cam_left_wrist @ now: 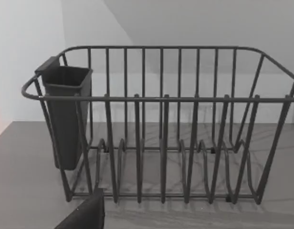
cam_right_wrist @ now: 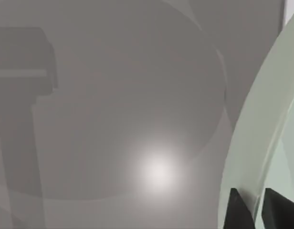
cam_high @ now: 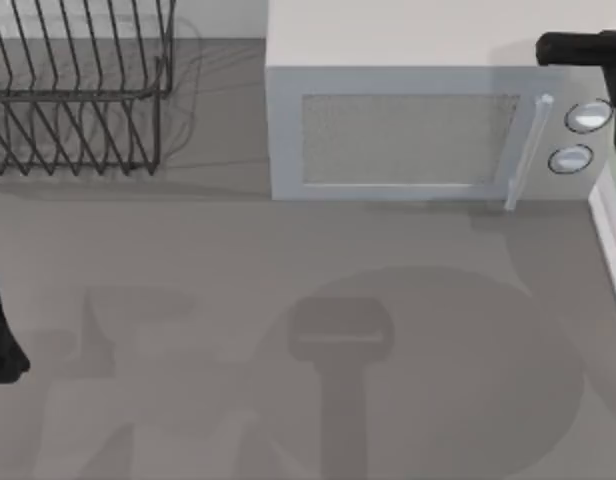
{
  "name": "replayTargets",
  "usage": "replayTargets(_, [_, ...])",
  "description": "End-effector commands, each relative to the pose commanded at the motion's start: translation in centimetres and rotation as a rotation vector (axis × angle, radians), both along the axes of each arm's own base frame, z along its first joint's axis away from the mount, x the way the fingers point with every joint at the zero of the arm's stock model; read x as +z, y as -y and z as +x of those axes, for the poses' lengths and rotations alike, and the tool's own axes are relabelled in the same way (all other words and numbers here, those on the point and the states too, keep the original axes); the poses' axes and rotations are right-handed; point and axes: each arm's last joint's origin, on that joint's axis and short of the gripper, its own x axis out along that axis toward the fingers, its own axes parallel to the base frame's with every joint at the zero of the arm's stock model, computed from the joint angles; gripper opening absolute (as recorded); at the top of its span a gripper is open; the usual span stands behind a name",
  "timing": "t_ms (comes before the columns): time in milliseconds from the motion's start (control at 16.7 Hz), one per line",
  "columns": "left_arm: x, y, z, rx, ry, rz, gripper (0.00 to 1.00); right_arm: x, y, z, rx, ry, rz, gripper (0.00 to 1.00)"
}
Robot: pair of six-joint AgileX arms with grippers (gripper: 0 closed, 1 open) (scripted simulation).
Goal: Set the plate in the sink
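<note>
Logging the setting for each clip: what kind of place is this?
Most likely a simulated kitchen counter. A wire dish rack with a dark utensil cup stands at the back left, a white microwave beside it, and the right end effector grips a pale green plate.

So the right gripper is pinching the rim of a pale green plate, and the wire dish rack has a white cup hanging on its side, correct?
Not quite. The cup hanging on the wire dish rack is dark grey, not white, as the left wrist view shows. The rest holds: in the right wrist view the right gripper pinches the rim of the pale green plate.
</note>
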Motion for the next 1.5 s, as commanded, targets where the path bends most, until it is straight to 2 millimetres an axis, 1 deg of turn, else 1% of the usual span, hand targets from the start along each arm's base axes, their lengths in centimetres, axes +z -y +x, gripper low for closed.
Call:
replayTargets(60, [0.0,0.0,0.0,0.0,0.0,0.0,1.0,-0.1,0.6,0.8,-0.011,0.001,-0.007,0.0])
replayTargets(180, [0.0,0.0,0.0,0.0,0.0,0.0,1.0,-0.6,2.2,3.0,-0.038,0.001,-0.027,0.0])
replayTargets(420, [0.0,0.0,0.0,0.0,0.0,0.0,1.0,-2.7,6.8,8.6,-0.085,-0.015,-0.068,0.0])
replayTargets(540, [0.0,0.0,0.0,0.0,0.0,0.0,1.0,-4.3,9.2,11.4,-0.09,-0.028,-0.077,0.0])
replayTargets(660, [0.0,0.0,0.0,0.0,0.0,0.0,1.0,-6.5,11.2,13.9,-0.078,-0.043,-0.077,0.0])
replayTargets(840, [0.0,0.0,0.0,0.0,0.0,0.0,1.0,-10.2,13.3,17.0,-0.043,-0.069,-0.062,0.0])
replayTargets(1020, [0.0,0.0,0.0,0.0,0.0,0.0,1.0,-13.4,14.3,18.9,-0.002,-0.09,-0.041,0.0])
replayTargets(1140, [0.0,0.0,0.0,0.0,0.0,0.0,1.0,-14.8,14.7,19.5,0.016,-0.098,-0.03,0.0])
replayTargets(1260, [0.0,0.0,0.0,0.0,0.0,0.0,1.0,-15.2,14.7,19.6,0.023,-0.1,-0.027,0.0])
replayTargets(1500, [0.0,0.0,0.0,0.0,0.0,0.0,1.0,-15.2,14.7,19.6,0.023,-0.1,-0.027,0.0])
